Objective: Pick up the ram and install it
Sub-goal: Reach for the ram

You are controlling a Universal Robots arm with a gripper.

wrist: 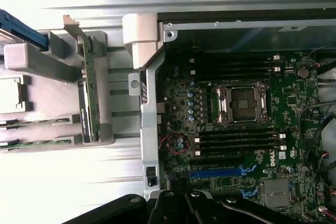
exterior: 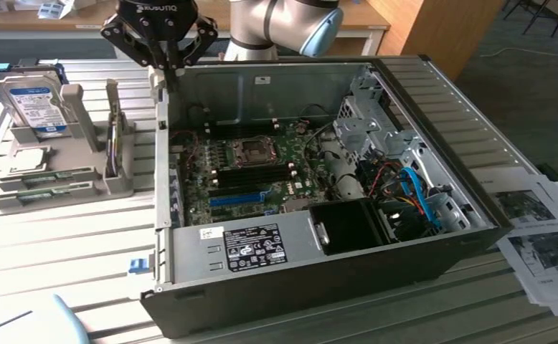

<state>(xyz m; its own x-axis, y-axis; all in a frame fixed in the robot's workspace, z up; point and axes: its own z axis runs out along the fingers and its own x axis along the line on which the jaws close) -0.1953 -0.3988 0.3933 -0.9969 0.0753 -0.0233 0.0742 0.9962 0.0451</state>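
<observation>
in the exterior view my gripper hangs at eleven o'clock of the picture, fingers closed together and empty, over the eleven o'clock corner of the open computer case. the ram stands on its long edge in the grey rack, at nine o'clock from the case, in the front left part of the rack, below and to the left of the gripper, apart from it. a silver hard drive stands upright in the same rack at ten o'clock, and everything rests on the slatted desk. in the wrist view the gripper is a dark shape over the edge of the motherboard. the ram sits in its rack slot outside the case wall, and the black memory slots run alongside the cpu socket.
</observation>
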